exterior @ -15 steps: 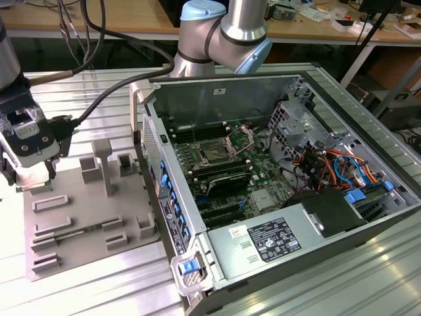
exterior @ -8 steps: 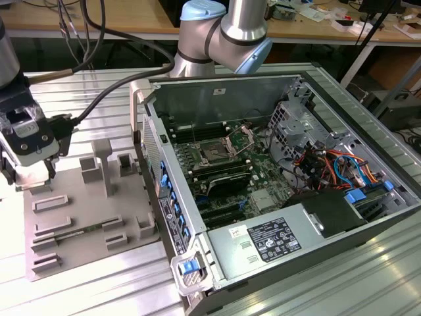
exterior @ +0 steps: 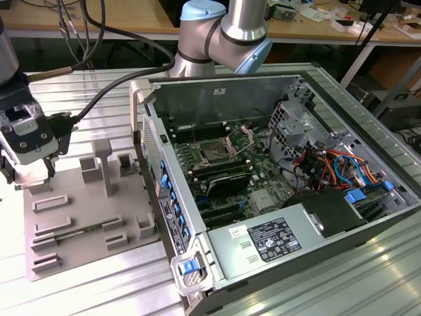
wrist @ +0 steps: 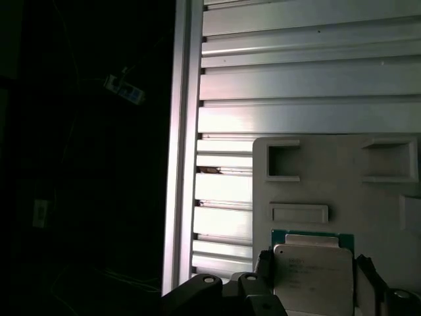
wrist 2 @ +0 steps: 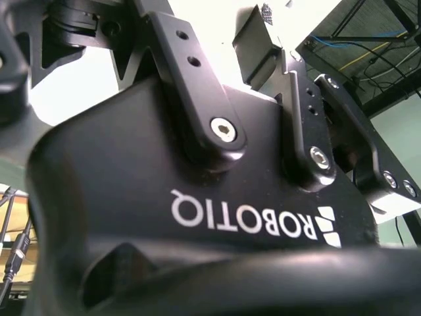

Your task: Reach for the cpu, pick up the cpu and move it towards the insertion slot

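One grey-and-blue robot arm stands behind an open computer case on a ribbed aluminium table. Its pincer hangs low at the exterior view's left, over the far corner of a grey plastic tray moulded with raised frames. In the first wrist view the pincer sits over the cpu, whose silvery top and green rim show against the tray near one edge. The pincer is clamped on the chip. The insertion slot, dark inside an upturned metal frame, lies well apart from the cpu on the green board inside the case, to the exterior view's right of the tray. A silver power supply fills the case's near end, and orange and blue cables bunch beside the board. A thick black cable trails from the pincer across the table. Behind the table, a wooden table runs across the room. In the first wrist view the table's pale slats end at a rail, with darkness past it.
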`<state>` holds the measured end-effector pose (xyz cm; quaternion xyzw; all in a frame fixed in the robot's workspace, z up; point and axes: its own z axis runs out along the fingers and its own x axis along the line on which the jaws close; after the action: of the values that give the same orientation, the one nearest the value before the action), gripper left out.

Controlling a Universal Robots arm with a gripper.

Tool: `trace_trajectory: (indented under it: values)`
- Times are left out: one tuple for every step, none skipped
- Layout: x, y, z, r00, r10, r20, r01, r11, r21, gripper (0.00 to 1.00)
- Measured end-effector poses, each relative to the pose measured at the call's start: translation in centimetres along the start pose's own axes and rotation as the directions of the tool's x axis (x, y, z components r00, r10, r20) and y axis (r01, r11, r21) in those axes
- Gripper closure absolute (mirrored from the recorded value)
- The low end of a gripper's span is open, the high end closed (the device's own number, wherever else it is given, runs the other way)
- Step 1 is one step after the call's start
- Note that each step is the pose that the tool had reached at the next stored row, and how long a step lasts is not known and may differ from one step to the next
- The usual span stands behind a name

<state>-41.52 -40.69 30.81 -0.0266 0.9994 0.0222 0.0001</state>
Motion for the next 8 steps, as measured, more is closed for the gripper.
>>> trace_trajectory:
  values:
    - [0.00, 0.00, -0.05, 1.0000, 0.000, -0.0001, 0.000, 1.0000, -0.0001, 0.45]
    - [0.00, 0.01, -0.08, 1.0000, 0.000, 0.0000, 0.000, 1.0000, -0.0002, 0.45]
    - [0.00, 0.01, -0.11, 1.0000, 0.000, 0.0000, 0.000, 1.0000, -0.0002, 0.45]
    - [0.00, 0.01, -0.16, 1.0000, 0.000, 0.0000, 0.000, 1.0000, -0.0005, 0.45]
    - [0.00, 0.01, -0.20, 1.0000, 0.000, -0.0001, 0.000, 1.0000, -0.0005, 0.45]
    - [0.00, 0.01, -0.24, 1.0000, 0.000, -0.0001, 0.000, 1.0000, -0.0007, 0.45]
    - [0.00, 0.01, -0.27, 1.0000, 0.000, 0.0000, 0.000, 1.0000, -0.0009, 0.45]
    - [0.00, 0.02, -0.31, 1.0000, 0.000, 0.0000, 0.000, 1.0000, -0.0010, 0.45]
